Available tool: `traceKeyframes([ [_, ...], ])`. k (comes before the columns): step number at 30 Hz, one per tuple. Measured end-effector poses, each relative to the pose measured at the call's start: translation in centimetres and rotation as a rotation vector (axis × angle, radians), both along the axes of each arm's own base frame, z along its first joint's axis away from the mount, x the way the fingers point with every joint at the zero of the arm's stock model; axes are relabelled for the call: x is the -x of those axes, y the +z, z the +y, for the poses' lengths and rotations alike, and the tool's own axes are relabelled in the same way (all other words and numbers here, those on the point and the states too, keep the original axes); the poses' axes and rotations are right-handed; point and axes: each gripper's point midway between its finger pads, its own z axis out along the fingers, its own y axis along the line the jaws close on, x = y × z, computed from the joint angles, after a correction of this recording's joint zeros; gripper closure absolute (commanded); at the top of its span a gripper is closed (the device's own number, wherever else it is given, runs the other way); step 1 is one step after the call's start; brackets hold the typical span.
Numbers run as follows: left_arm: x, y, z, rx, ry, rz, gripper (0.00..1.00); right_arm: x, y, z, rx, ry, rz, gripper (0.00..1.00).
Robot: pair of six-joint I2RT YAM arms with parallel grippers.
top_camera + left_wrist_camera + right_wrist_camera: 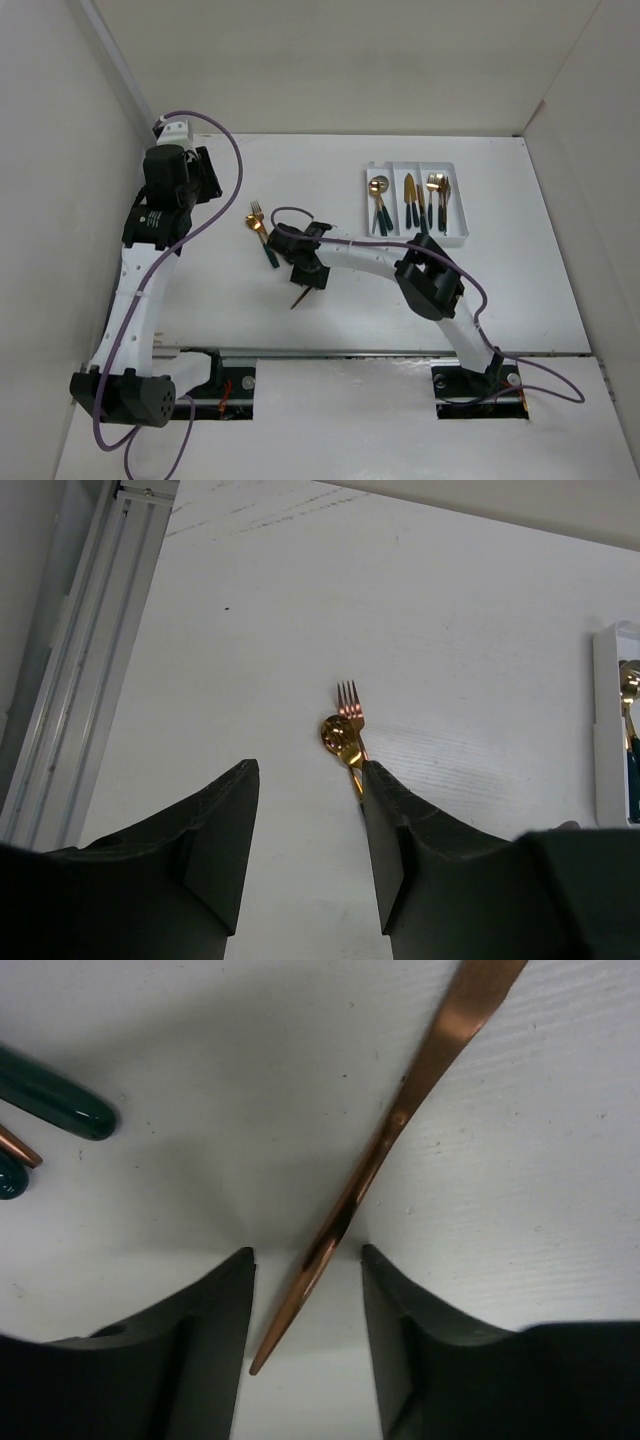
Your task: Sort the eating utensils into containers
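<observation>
A white three-compartment tray [458,205] at the back right holds several gold utensils with green handles. A gold fork and spoon [259,226] lie crossed left of centre; they also show in the left wrist view [345,730]. A slim copper-toned utensil [300,298] lies on the table. My right gripper [308,275] is low over it, open, with the utensil's end [330,1250] between the jaws, untouched by either finger. My left gripper [203,172] is open and empty, held high at the back left, looking down at the fork and spoon.
Two dark green handle ends [55,1100] lie just left of my right gripper. The tray's edge [605,730] shows at the right of the left wrist view. White walls enclose the table on the left, back and right.
</observation>
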Motion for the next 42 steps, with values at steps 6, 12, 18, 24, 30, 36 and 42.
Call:
traceKeyframes([
  [6, 0.4, 0.6, 0.0, -0.009, 0.010, -0.019, 0.56, 0.0, -0.3, -0.6, 0.023, -0.004, 0.011, 0.77],
  [12, 0.4, 0.7, 0.4, -0.019, 0.032, -0.021, 0.56, 1.1, -0.5, -3.3, -0.009, 0.034, 0.003, 0.82],
  [18, 0.3, 0.6, 0.5, -0.023, 0.039, -0.018, 0.56, 2.4, -0.5, -5.4, -0.035, 0.239, -0.038, 0.73],
  [24, 0.2, 0.4, 0.5, -0.023, 0.038, -0.012, 0.55, 2.2, -0.4, -4.5, -0.044, 0.441, -0.087, 0.53],
  [30, 0.2, 0.4, 0.5, -0.023, 0.038, -0.013, 0.55, 1.7, -0.4, -4.3, -0.002, 0.514, -0.092, 0.58],
  [36, 0.2, 0.4, 0.5, -0.023, 0.038, -0.012, 0.55, 1.5, -0.5, -4.9, 0.040, 0.522, -0.090, 0.72],
  [42, 0.2, 0.4, 0.5, -0.023, 0.038, -0.012, 0.55, 1.6, -0.6, -5.3, 0.056, 0.528, -0.096, 1.00],
])
